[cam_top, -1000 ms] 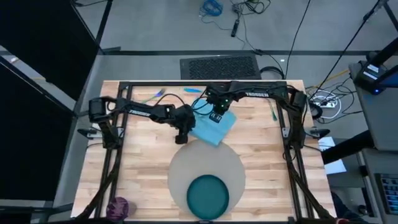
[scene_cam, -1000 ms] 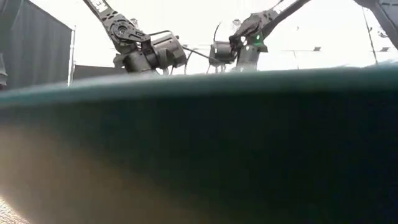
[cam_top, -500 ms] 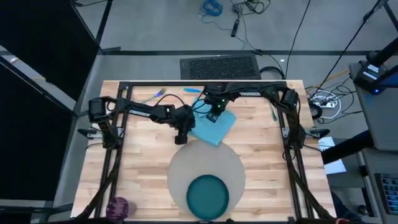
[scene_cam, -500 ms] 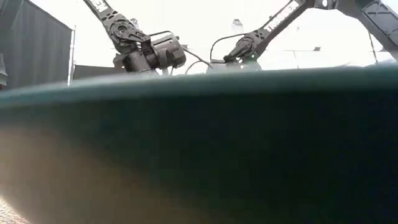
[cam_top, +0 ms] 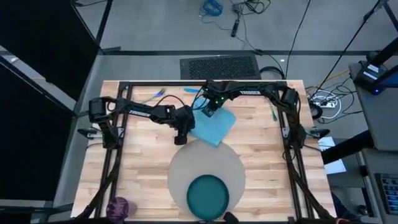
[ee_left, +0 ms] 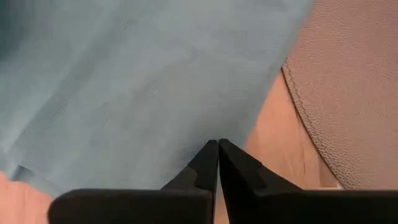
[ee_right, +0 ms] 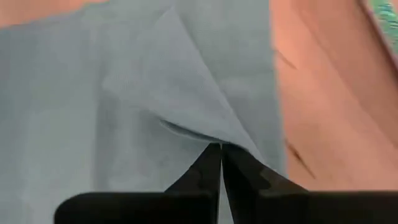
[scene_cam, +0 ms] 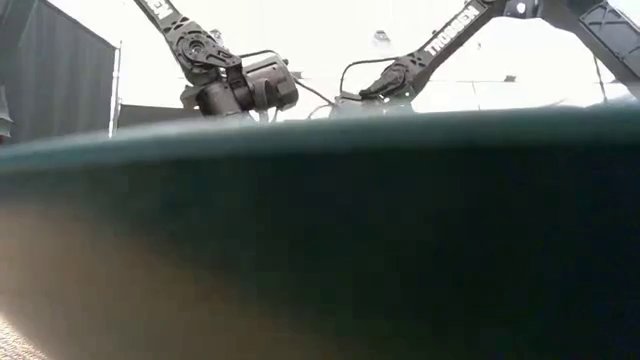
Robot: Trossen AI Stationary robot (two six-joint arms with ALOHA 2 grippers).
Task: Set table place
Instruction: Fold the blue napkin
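Note:
A light blue napkin (cam_top: 217, 127) lies flat on the wooden table (cam_top: 143, 162), just beyond the round grey mat (cam_top: 186, 163). A dark teal plate (cam_top: 208, 196) sits on the mat's near part and fills the low view. My left gripper (cam_top: 181, 135) is shut at the napkin's left corner, beside the mat's rim (ee_left: 348, 93). My right gripper (cam_top: 209, 111) is shut at the napkin's far-left part. A purple cup (cam_top: 118, 207) stands at the near left corner. Blue-handled cutlery (cam_top: 154, 96) lies near the far edge. My left gripper pinches the napkin's edge (ee_left: 208, 134) near its left corner, at the fingertips, coming from above. The cloth around it lies flat on the table. My right gripper pinches a raised fold of the napkin's top layer (ee_right: 186, 127) from above. The fold peaks up toward the fingertips; the rest lies flat.
Another blue-handled piece (cam_top: 193, 90) lies by the far edge and a green-handled one (cam_top: 272, 114) at the far right. The arms' black frame legs run along both table sides. Bare wood shows left and right of the mat.
My right gripper has come down and moved a little toward the table's far-left, over the napkin's far-left part. The napkin stays in place on the table.

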